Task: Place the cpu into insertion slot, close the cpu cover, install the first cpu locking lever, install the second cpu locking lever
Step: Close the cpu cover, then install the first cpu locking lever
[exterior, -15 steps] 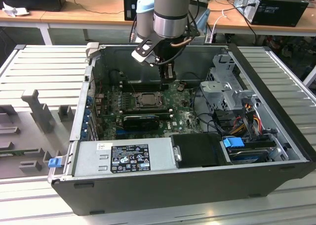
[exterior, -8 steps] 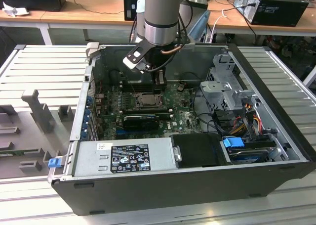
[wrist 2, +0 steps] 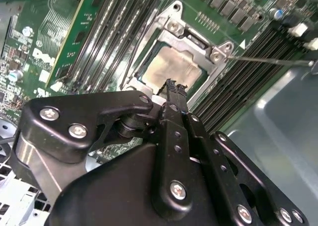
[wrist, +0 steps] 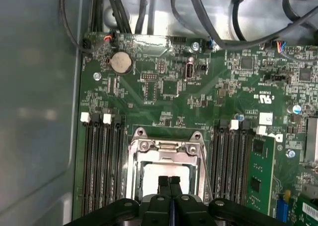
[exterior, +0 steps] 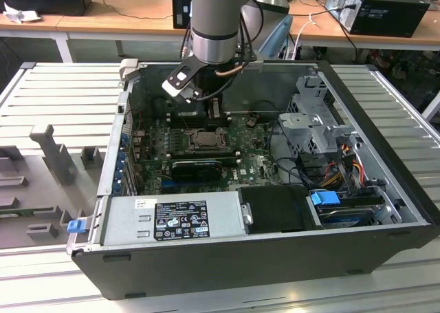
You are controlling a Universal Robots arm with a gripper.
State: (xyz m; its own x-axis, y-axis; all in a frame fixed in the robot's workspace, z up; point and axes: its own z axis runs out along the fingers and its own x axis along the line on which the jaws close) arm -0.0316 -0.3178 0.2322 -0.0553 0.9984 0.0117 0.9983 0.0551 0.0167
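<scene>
you had the cpu (wrist: 149, 174) in the insertion slot (wrist: 132, 159), cpu cover (wrist: 166, 146) down. your gripper (wrist: 169, 182) sat pinched shut, empty; a locking lever (wrist 2: 268, 60) looked unlatched.

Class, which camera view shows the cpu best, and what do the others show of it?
The second wrist view: the cpu shows its silver top large, framed by the cpu cover. In the first wrist view the gripper hides part of it. In the exterior view it is a small patch under the arm.
</scene>
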